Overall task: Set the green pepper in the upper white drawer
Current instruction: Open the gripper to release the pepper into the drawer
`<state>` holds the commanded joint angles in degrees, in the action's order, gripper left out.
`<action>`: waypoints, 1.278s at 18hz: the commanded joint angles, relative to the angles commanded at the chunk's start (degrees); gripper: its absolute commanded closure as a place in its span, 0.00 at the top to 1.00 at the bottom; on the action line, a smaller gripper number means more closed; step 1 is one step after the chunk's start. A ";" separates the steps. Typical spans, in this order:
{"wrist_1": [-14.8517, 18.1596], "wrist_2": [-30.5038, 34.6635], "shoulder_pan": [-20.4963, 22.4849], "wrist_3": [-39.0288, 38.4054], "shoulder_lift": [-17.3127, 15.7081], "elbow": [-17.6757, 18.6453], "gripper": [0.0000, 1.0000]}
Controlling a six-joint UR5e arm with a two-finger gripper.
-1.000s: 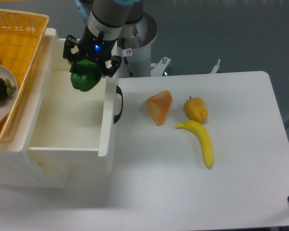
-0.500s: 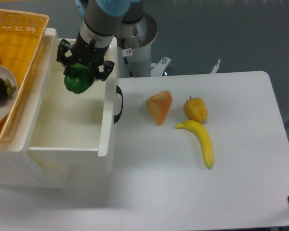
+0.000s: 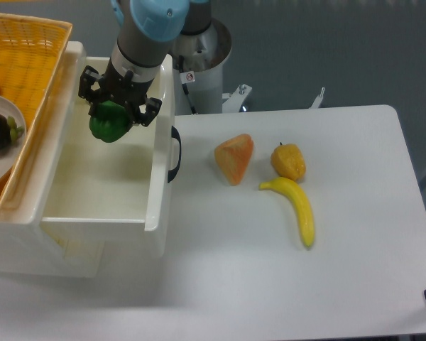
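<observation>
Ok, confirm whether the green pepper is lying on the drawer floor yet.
No, the green pepper hangs gripped in the end effector above the upper white drawer.

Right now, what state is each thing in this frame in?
gripper: shut on the green pepper, above the drawer
green pepper: held, not yet released
upper white drawer: pulled open, nothing visible inside
yellow woven basket: holds a plate with dark fruit
banana: lying on table
yellow-orange pepper: resting on table
</observation>
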<state>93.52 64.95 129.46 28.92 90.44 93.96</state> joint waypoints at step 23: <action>-0.26 0.70 -0.35 0.35 0.62 0.26 0.92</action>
<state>93.25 65.65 129.11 29.27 91.05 94.22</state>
